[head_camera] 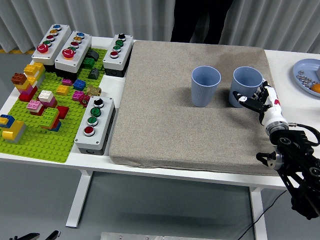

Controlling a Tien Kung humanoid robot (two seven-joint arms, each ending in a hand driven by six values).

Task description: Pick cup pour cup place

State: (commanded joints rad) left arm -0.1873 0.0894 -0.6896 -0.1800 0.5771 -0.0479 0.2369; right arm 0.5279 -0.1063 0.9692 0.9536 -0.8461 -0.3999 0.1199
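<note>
Two light blue cups stand upright on the grey mat [165, 115]: the left cup [205, 85] and the right cup [246, 85]. My right hand [259, 101] sits at the lower right side of the right cup, fingers spread and close to its wall, holding nothing. Whether they touch the cup is unclear. The black right arm [295, 170] rises from the lower right corner. Only the fingertips of my left hand show, at the bottom left edge.
A green baseplate [45, 125] with several coloured bricks and several grey button boxes [95, 122] fill the table's left. A blue plate [307, 75] with small items lies at the far right edge. A person in dark clothes [200, 20] stands behind the table.
</note>
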